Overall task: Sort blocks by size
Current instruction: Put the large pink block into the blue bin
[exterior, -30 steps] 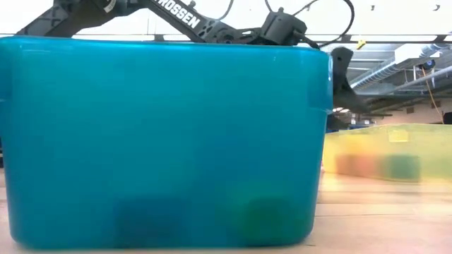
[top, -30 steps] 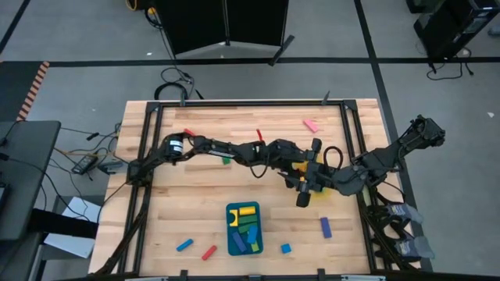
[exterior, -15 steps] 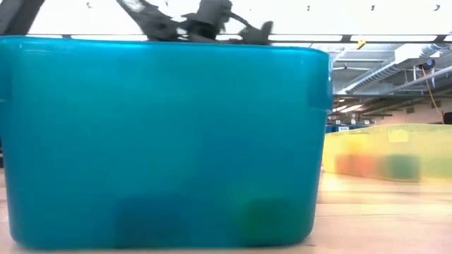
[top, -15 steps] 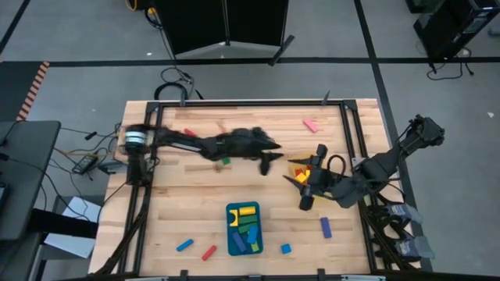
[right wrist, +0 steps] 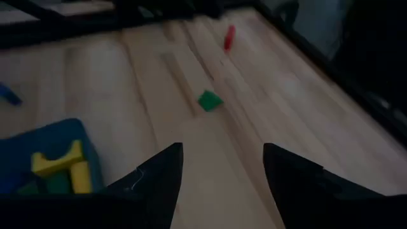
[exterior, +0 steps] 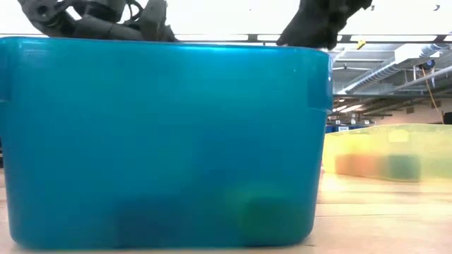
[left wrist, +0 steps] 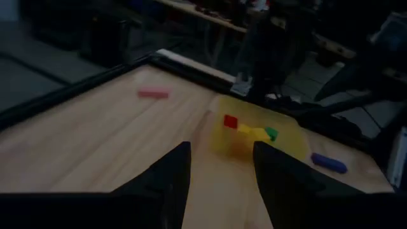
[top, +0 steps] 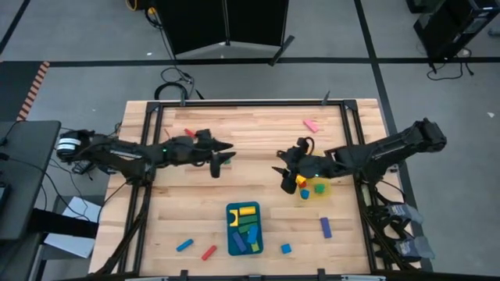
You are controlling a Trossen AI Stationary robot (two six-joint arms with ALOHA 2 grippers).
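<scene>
Both empty, fingers apart — left gripper (top: 221, 157) is hovering near green cube (top: 226, 161); right gripper (top: 283, 173) is moving by the yellow bin. Descent should be straddling it squarely.

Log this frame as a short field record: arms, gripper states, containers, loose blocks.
left gripper: open, empty, over the table's left-centre
right gripper: open, empty, beside the yellow bin
blue tray: near front edge, holds yellow, green and blue blocks
loose blocks: pink bar, blue bar, red bar, small green cube
progress: several blocks unsorted
</scene>
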